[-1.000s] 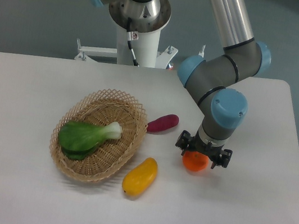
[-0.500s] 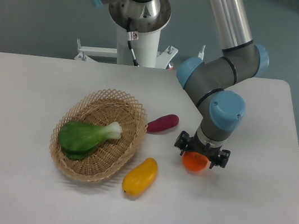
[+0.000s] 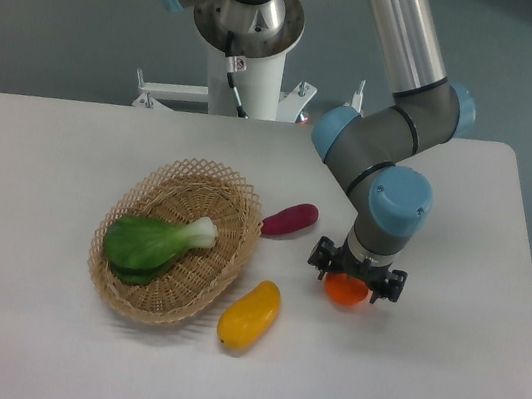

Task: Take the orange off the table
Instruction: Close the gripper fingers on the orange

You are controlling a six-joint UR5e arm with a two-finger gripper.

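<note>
1. The orange (image 3: 345,290) sits directly under the gripper (image 3: 355,277), on the table (image 3: 442,369); only its lower half shows.
2. The gripper points straight down, its dark jaws either side of the orange; whether they press on the fruit, I cannot tell.
3. A purple vegetable (image 3: 290,220) lies left of the gripper and slightly behind.
4. A yellow fruit (image 3: 250,314) lies left and nearer the camera.
5. Further left, a wicker basket (image 3: 170,291) holds a green leafy vegetable (image 3: 153,240).
</note>
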